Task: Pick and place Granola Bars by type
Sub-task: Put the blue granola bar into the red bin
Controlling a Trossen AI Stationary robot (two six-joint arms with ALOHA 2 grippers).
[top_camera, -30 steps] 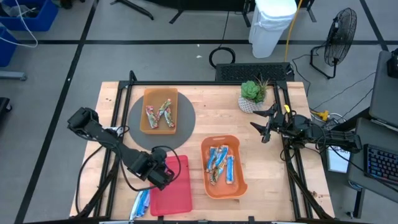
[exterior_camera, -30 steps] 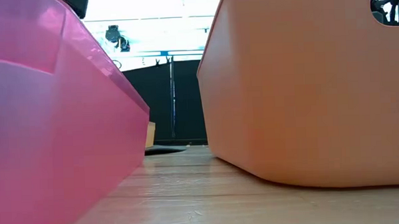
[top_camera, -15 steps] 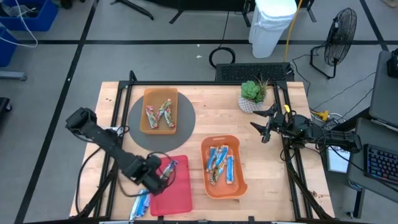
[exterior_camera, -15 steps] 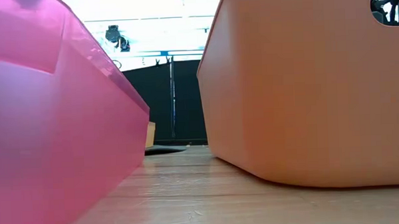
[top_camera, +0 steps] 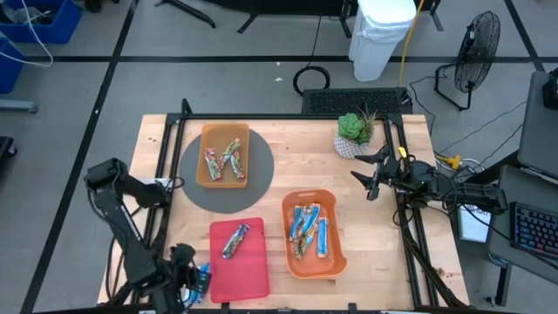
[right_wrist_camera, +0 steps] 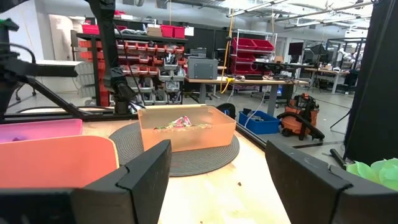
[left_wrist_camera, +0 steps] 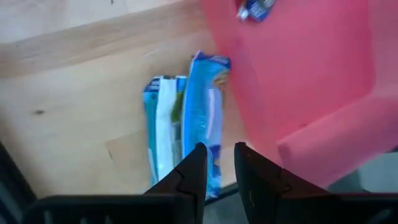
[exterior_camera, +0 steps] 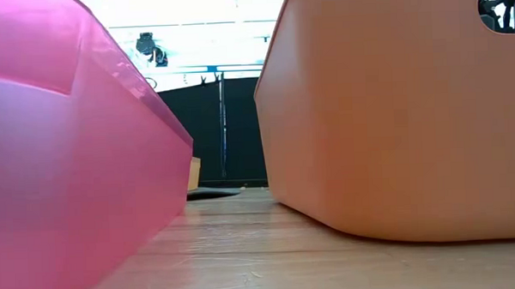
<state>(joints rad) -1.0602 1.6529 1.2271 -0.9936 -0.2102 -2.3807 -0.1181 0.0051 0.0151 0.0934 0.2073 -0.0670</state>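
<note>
Granola Bars (top_camera: pixel 225 160) lie sorted: reddish ones in the upper-left orange tray (top_camera: pixel 224 133), blue ones in the lower orange tray (top_camera: pixel 336 262), one on the red tray (top_camera: pixel 248 277). Left pincer (top_camera: pixel 186 281), fingers slightly parted and empty, hovers over blue bars (left_wrist_camera: pixel 200 118) at lower left. Right pincer (top_camera: pixel 370 172) waits released at right.

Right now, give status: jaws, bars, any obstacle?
Left gripper over blue bars beside red tray, jaws slightly apart, empty. Right gripper open, parked by plant. Nothing in the way.
</note>
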